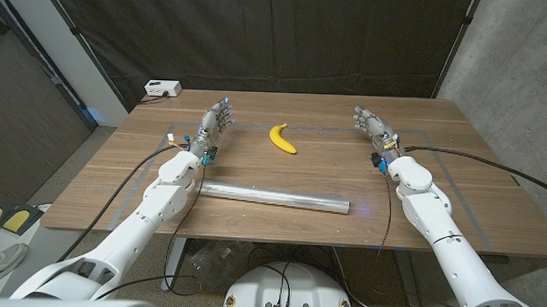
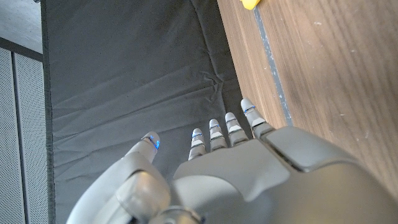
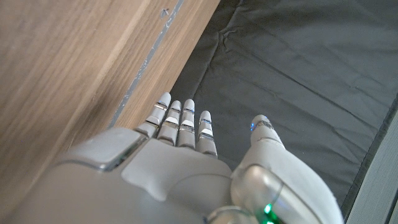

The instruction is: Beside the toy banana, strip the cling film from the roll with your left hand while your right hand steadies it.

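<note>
Here, roll point(image 1: 274, 197) lies lengthwise left-right across worktop point(image 1: 474, 170), banana point(image 1: 282, 139) behind it; left hand point(image 1: 213, 126) and right hand point(image 1: 375, 127) spread, holding nothing.

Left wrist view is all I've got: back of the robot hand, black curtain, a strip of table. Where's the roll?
Observer: The cling film roll lies across the near part of the table, between the two forearms.
Operator: And the yellow bit at my frame edge?
Observer: That's the toy banana, lying farther back than the roll, apart from it.
Operator: Right side doing anything?
Observer: The right robot hand is open at the far right of the table, holding nothing.
Operator: Mine touching anything?
Observer: No. The left robot hand is open too, left of the banana.
</note>
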`<state>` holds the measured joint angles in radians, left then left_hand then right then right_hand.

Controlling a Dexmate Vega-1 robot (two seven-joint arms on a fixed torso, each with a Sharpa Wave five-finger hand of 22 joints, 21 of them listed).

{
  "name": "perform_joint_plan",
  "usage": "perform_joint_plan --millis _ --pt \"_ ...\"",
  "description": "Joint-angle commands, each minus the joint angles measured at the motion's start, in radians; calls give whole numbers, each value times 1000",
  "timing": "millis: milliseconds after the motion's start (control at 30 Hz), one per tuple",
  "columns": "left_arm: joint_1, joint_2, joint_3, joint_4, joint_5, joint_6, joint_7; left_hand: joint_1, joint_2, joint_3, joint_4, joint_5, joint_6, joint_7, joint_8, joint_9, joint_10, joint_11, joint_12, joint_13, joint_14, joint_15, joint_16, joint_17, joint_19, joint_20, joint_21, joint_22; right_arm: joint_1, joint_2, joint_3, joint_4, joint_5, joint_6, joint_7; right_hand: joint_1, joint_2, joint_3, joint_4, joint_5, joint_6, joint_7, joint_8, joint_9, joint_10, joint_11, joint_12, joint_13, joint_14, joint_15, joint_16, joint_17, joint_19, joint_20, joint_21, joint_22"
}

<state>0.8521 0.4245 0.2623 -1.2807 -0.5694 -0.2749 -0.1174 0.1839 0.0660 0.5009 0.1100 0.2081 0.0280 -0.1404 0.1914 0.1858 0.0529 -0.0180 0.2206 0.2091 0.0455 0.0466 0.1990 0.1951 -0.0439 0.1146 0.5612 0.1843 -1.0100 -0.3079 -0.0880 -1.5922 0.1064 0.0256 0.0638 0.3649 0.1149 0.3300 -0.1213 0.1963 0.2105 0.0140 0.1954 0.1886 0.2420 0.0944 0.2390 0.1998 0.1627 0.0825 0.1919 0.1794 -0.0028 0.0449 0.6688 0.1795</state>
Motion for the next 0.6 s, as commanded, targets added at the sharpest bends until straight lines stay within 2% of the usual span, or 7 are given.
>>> perform_joint_plan --millis 33,267,600 --pt "18 -1 -38 -27 -29 33 -45 4 -6 5 -9 1 1 0 4 3 -5 5 -2 -1 -6 -1 0 1 -6 8 -5 1 -64 -5 -17 -163 -175 -130 -43 7 -3 4 -8 7 7 -4 2 2 -1 0 -3 3 -4 0 -3 3 -7 1 -2 1" --pt "37 9 -63 -46 -49 58 -45 16 -10 7 -21 1 28 15 14 3 21 9 6 -3 21 3 9 1 1 14 -6 2 -109 -16 -50 -251 -267 -163 -111 11 -2 7 -11 9 12 -6 4 2 4 1 -1 3 2 -3 -1 2 -6 0 -5 1" --pt "27 11 -65 -28 -58 55 -86 22 -11 9 -26 0 41 21 17 3 38 11 11 -3 36 -2 14 2 6 16 -7 3 -156 -56 -116 -391 -387 -243 -181 16 -3 11 -16 10 26 -11 9 3 14 -4 2 2 10 -6 1 1 2 -4 -6 1"
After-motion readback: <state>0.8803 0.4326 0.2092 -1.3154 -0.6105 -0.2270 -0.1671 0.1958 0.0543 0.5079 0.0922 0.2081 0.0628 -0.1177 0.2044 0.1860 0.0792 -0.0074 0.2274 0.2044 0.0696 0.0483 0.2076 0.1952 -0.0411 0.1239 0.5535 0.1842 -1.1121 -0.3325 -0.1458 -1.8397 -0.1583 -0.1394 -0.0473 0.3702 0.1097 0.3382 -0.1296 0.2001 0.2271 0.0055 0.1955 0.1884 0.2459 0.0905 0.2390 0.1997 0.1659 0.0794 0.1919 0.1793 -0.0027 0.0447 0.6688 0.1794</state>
